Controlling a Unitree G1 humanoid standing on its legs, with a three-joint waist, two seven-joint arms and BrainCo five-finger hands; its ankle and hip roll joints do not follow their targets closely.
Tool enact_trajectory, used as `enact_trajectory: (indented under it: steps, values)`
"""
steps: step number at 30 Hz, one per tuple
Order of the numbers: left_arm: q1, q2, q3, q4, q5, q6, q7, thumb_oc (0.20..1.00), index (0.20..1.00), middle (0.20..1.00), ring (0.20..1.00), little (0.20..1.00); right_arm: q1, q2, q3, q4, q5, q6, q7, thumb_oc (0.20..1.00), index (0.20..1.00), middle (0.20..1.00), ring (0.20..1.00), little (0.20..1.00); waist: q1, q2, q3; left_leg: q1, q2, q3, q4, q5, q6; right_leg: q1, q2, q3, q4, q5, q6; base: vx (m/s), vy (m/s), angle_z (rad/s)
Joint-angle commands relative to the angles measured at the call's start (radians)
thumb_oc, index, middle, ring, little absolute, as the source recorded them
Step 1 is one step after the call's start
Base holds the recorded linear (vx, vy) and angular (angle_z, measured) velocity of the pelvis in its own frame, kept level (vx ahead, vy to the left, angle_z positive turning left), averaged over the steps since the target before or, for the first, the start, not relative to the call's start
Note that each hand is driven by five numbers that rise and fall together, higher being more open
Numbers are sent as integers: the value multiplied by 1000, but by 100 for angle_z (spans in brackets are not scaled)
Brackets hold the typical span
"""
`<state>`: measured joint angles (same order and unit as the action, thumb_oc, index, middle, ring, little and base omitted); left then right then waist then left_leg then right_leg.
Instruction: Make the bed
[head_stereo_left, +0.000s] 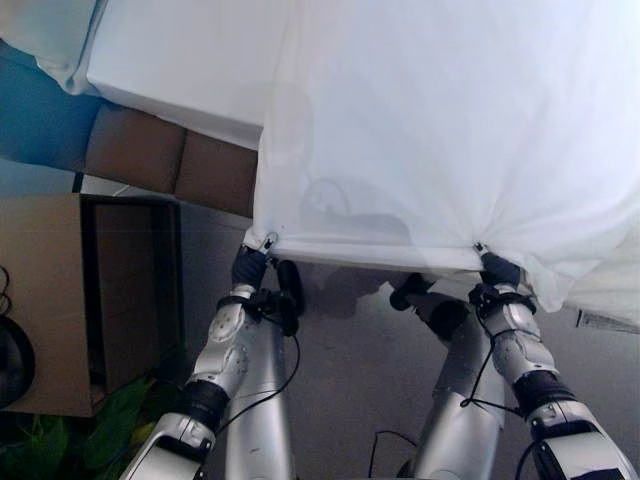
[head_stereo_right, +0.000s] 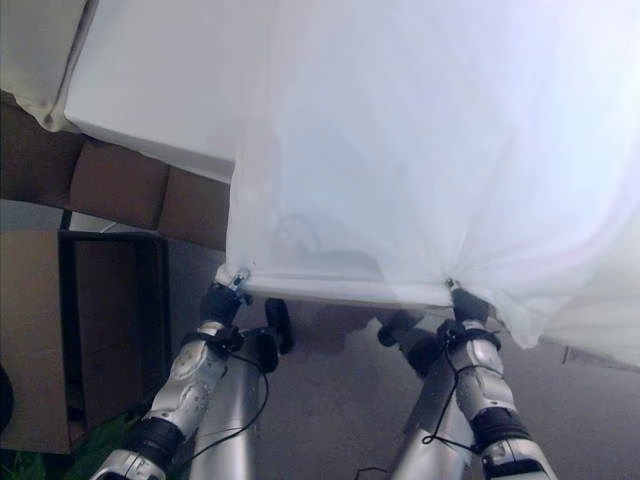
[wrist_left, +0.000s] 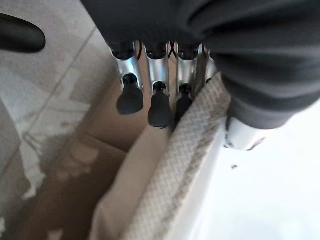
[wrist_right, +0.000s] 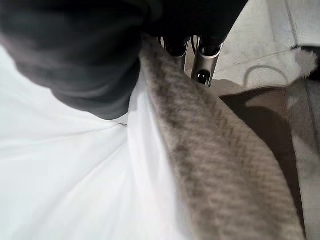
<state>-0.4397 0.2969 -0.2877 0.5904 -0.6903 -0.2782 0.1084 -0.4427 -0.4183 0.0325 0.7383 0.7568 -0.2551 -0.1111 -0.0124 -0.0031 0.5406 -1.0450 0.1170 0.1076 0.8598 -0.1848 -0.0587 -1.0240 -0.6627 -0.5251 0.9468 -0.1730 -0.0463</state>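
The floor (head_stereo_left: 350, 370) is grey, with a brown bed base (head_stereo_left: 170, 160) carrying a white mattress (head_stereo_left: 180, 60) ahead and a cardboard box (head_stereo_left: 60, 300) standing at the left. The white sheet (head_stereo_left: 450, 130) lies spread over the bed, its near edge held in both hands, and its lower hem runs nearly level from one hand to the other. The left hand (head_stereo_left: 252, 262) grips one corner of the hem; the left wrist view shows its fingers (wrist_left: 160, 107) curled against a beige herringbone-textured edge (wrist_left: 180, 170) of the cloth. The right hand (head_stereo_left: 497, 268) grips the hem further along, its thumb and fingers pinched on the same beige border (wrist_right: 215, 150). Judged step: straighten the sheet over the mattress. To do this well, keep both hands level and well apart so the hem stays taut, move both arms together, and hold both grips until the cloth covers the mattress evenly.
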Motion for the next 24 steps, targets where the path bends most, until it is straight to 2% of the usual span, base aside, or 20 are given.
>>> enact_trajectory:
  steps: [1, 3, 4, 11, 12, 13, 14, 15, 17, 19, 24]
  values:
    - [125, 123, 116, 199, 67, 20, 93, 200, 200, 200, 200, 200, 197, -118, -49, 283, -44, 69, -58, 200, 200, 200, 200, 200, -3, 27, -21, -65, -41, 52, -2, -25, 42, -143, -11, 134, -17, 106, 125, 2, 35, 10]
    - [99, 137, 109, 241, 76, 30, 91, 200, 200, 200, 200, 200, 179, -121, -49, 315, -53, 73, -56, 200, 200, 200, 200, 200, -9, 28, -21, -92, -41, 57, 16, -27, 46, -167, -13, 145, -2, 101, 116, 10, 43, 2]
    - [75, 169, 83, 323, 131, 50, 90, 200, 200, 200, 200, 200, 156, -124, -33, 379, -88, 85, -59, 200, 200, 200, 200, 200, -14, 32, -21, -122, -35, 57, 57, -45, 53, -210, -7, 178, 46, 83, 108, 14, 46, -6]
    - [80, 184, 55, 465, 281, 99, 66, 200, 200, 200, 200, 200, 166, -131, 25, 438, -199, 113, -13, 200, 200, 200, 200, 200, -25, 21, -21, -212, -11, 65, 201, -106, 85, -331, -22, 261, 181, 19, 70, 34, 50, -10]
    - [107, 173, 53, 498, 302, 109, 45, 200, 200, 200, 200, 200, 179, -125, 35, 439, -210, 122, -4, 256, 256, 256, 256, 256, -26, 19, -21, -220, -9, 67, 237, -126, 93, -346, -28, 276, 213, 1, 67, 52, 48, -9]
    - [113, 168, 58, 507, 303, 112, 40, 200, 200, 200, 200, 200, 183, -124, 41, 444, -225, 125, 5, 536, 536, 536, 536, 536, -26, 19, -21, -228, -10, 68, 244, -128, 99, -357, -30, 280, 219, -2, 62, 51, 48, -7]
    - [126, 164, 63, 526, 315, 122, 30, 555, 555, 555, 555, 555, 187, -123, 50, 451, -239, 132, 12, 1000, 1000, 1000, 1000, 1000, -28, 16, -21, -231, -9, 72, 261, -136, 103, -365, -35, 289, 235, -9, 60, 32, 29, -5]
    - [141, 162, 61, 539, 338, 131, 29, 1000, 1000, 1000, 1000, 1000, 195, -120, 56, 457, -249, 137, 18, 1000, 1000, 1000, 1000, 1000, -27, 14, -21, -228, -8, 69, 275, -145, 106, -366, -37, 297, 247, -15, 59, 30, 23, -4]
    - [137, 163, 58, 548, 368, 138, 35, 1000, 1000, 1000, 1000, 1000, 189, -118, 63, 467, -265, 140, 20, 1000, 1000, 1000, 1000, 1000, -29, 12, -21, -235, -10, 70, 280, -146, 112, -376, -41, 301, 254, -18, 52, 0, 0, 0]
    - [147, 175, 24, 566, 482, 157, 25, 1000, 1000, 1000, 1000, 1000, 197, -118, 90, 484, -332, 154, 31, 1000, 1000, 1000, 1000, 1000, -27, 9, -21, -224, -10, 74, 297, -158, 118, -370, -51, 307, 264, -19, 51, 0, 0, 0]
    - [177, 201, 34, 562, 518, 166, 21, 1000, 1000, 1000, 1000, 1000, 225, -125, 90, 512, -371, 179, 56, 1000, 1000, 1000, 1000, 1000, -24, 9, -21, -213, -15, 69, 304, -155, 125, -361, -66, 310, 273, -13, 47, -13, -10, 5]
